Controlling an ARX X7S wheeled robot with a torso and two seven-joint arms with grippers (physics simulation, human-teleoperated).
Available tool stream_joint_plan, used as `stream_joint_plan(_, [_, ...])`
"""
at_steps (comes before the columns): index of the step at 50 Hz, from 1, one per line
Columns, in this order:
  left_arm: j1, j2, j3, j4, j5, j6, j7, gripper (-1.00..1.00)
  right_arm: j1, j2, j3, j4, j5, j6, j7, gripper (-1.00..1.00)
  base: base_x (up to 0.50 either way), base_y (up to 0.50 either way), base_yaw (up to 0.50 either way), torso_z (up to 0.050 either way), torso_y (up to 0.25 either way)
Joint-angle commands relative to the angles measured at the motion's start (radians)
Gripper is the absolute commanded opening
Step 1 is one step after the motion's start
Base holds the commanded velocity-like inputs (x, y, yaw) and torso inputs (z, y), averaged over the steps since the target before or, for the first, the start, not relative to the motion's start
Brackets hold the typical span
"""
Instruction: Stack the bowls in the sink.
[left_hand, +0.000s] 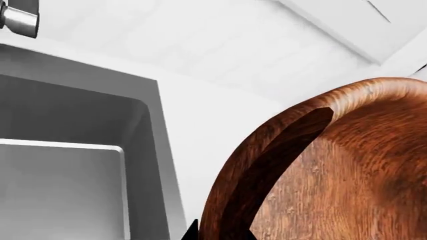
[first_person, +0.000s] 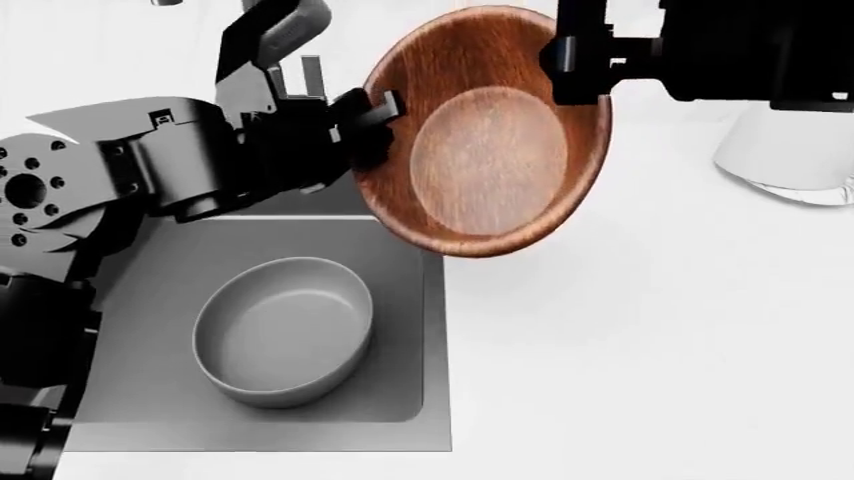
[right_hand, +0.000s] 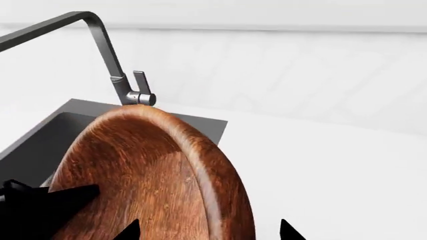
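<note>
Fingers (first_person: 380, 105) gripping wooden bowl (first_person: 487, 130), tilted, cavity camera-ward

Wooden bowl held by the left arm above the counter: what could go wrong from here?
1. The wooden bowl is tilted steeply and gripped only at its rim by the left gripper; it could slip.
2. It hangs past the sink edge, off-centre from the grey bowl; released now, it may miss.

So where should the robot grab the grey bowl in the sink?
By its rim. The grey bowl sits upright and open in the sink, with nothing inside it, so coming straight down from above and closing the jaws over the thin wall, one inside and one outside, looks best. Its round sides are probably too wide and smooth to pinch.
</note>
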Motion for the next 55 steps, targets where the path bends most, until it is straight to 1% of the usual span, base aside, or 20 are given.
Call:
stream_joint_plan(1, [-0.002, -0.013, 0.025, 0.005, 0.048, 0.014, -0.036, -1.00, -0.002, 0.008, 0.009, -0.034, 0.006, 0.008, 0.001, 1.00, 0.00, 0.00, 0.00, 0.000, 0.000])
stream_joint_plan(7, [0.002, -0.035, 0.033, 0.026, 0.055, 0.006, -0.072, -1.00, -0.003, 0.008, 0.009, -0.023, -0.004, 0.009, -0.004, 1.00, 0.00, 0.00, 0.00, 0.000, 0.000])
stream_joint_plan(11, [0.001, -0.058, 0.030, 0.051, 0.035, -0.005, -0.120, -1.00, -0.006, 0.008, 0.008, -0.009, -0.015, 0.009, -0.012, 1.00, 0.00, 0.00, 0.00, 0.000, 0.000])
stream_joint_plan(22, [0.049, -0.162, -0.011, 0.190, -0.080, -0.005, -0.314, -1.00, 0.002, -0.001, 0.022, 0.019, -0.020, 0.003, -0.032, 1.00, 0.00, 0.00, 0.00, 0.000, 0.001])
stream_joint_plan(31, [0.106, -0.234, -0.048, 0.249, -0.150, 0.027, -0.406, -1.00, 0.001, -0.006, 0.030, 0.035, -0.025, -0.004, -0.040, 1.00, 0.00, 0.00, 0.00, 0.000, 0.000])
stream_joint_plan(35, [0.140, -0.264, -0.067, 0.263, -0.158, 0.052, -0.424, -1.00, -0.004, -0.005, 0.033, 0.033, -0.023, -0.011, -0.035, 1.00, 0.00, 0.00, 0.00, 0.003, 0.000])
stream_joint_plan(41, [0.198, -0.283, -0.099, 0.256, -0.153, 0.113, -0.428, -1.00, -0.007, 0.001, 0.036, 0.026, -0.020, -0.013, -0.028, 1.00, 0.00, 0.00, 0.00, 0.000, 0.002])
stream_joint_plan(49, [0.240, -0.296, -0.112, 0.227, -0.123, 0.151, -0.405, -1.00, -0.009, 0.005, 0.039, 0.022, -0.021, -0.011, -0.026, 1.00, 0.00, 0.00, 0.00, 0.000, 0.000])
stream_joint_plan(55, [0.257, -0.298, -0.095, 0.175, -0.082, 0.151, -0.363, -1.00, -0.012, 0.005, 0.038, 0.024, -0.023, -0.010, -0.023, 1.00, 0.00, 0.00, 0.00, 0.000, 0.000])
